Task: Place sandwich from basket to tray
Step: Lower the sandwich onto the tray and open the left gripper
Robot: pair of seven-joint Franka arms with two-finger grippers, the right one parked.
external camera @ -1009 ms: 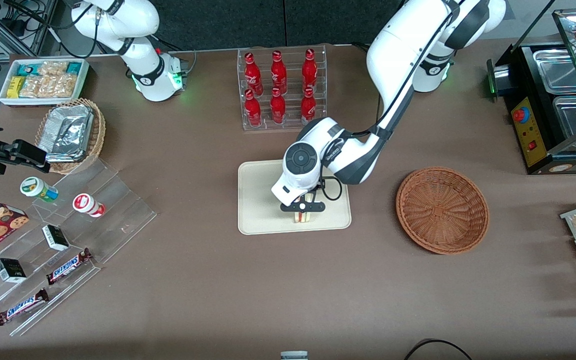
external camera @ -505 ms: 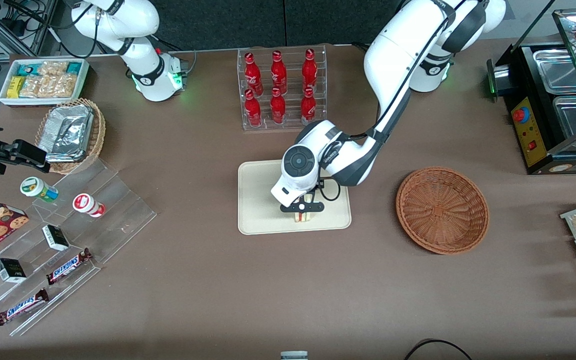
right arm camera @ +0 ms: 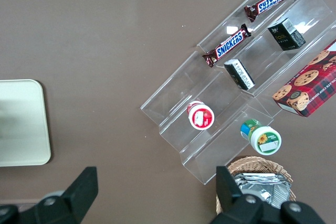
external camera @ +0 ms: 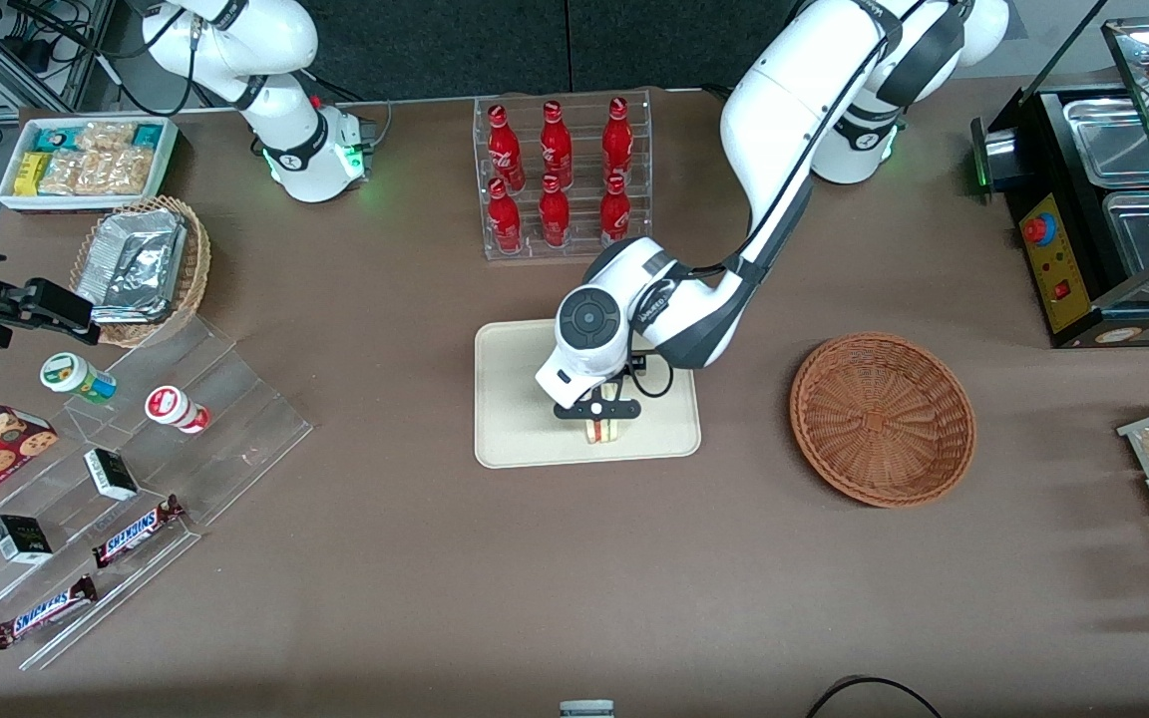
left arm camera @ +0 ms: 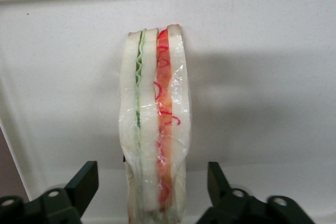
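The sandwich (external camera: 603, 429) stands on its edge on the cream tray (external camera: 515, 399), near the tray's rim nearest the front camera. In the left wrist view the sandwich (left arm camera: 156, 124) shows pale bread with green and red filling under clear wrap, resting on the tray (left arm camera: 262, 66). My gripper (external camera: 598, 410) hangs just above it, open, with one finger (left arm camera: 84, 184) on each side and a gap between each finger and the bread. The reddish-brown basket (external camera: 882, 417) lies empty toward the working arm's end of the table.
A rack of red bottles (external camera: 560, 175) stands farther from the front camera than the tray. Clear acrylic steps (external camera: 136, 469) with snack bars and cups, a foil-lined wicker basket (external camera: 141, 264) and a white bin of packets (external camera: 86, 160) lie toward the parked arm's end.
The gripper and wrist have barely moved. The sandwich stays standing on the tray.
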